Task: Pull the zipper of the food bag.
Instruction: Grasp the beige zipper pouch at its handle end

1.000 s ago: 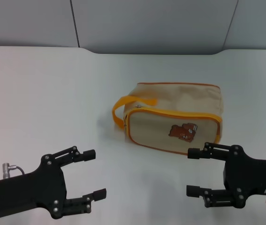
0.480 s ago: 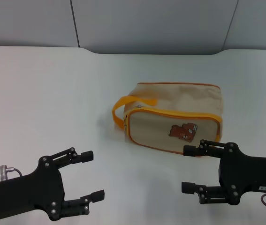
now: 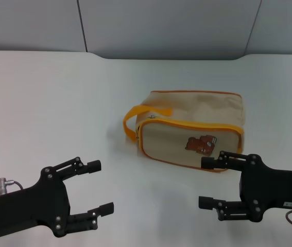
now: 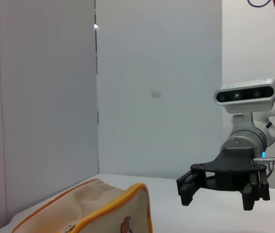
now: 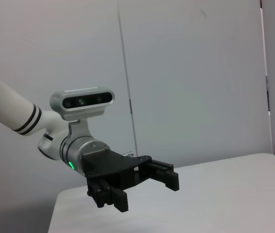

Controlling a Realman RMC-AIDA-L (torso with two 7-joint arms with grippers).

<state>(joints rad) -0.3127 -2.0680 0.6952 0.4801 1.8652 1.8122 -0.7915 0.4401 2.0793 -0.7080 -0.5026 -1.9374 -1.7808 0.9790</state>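
The beige food bag (image 3: 197,105) lies on the white table (image 3: 48,103), its bear-printed panel facing me. The orange zipper (image 3: 187,123) edges that panel, with a tiny silver pull tab (image 3: 151,118) at its upper left corner beside the orange strap loop (image 3: 131,117). My right gripper (image 3: 205,182) is open and empty, just in front of the bag's lower right corner, its upper finger overlapping the bag's bottom edge. My left gripper (image 3: 100,187) is open and empty, well to the front left of the bag. The left wrist view shows the bag (image 4: 79,208) and the right gripper (image 4: 215,193).
A grey wall (image 3: 161,25) stands behind the table's far edge. The right wrist view shows only my left gripper (image 5: 146,191) and its arm above the table top.
My right gripper has moved slightly forward and left toward the bag's lower right corner. My left gripper has shifted slightly left. The bag has not moved.
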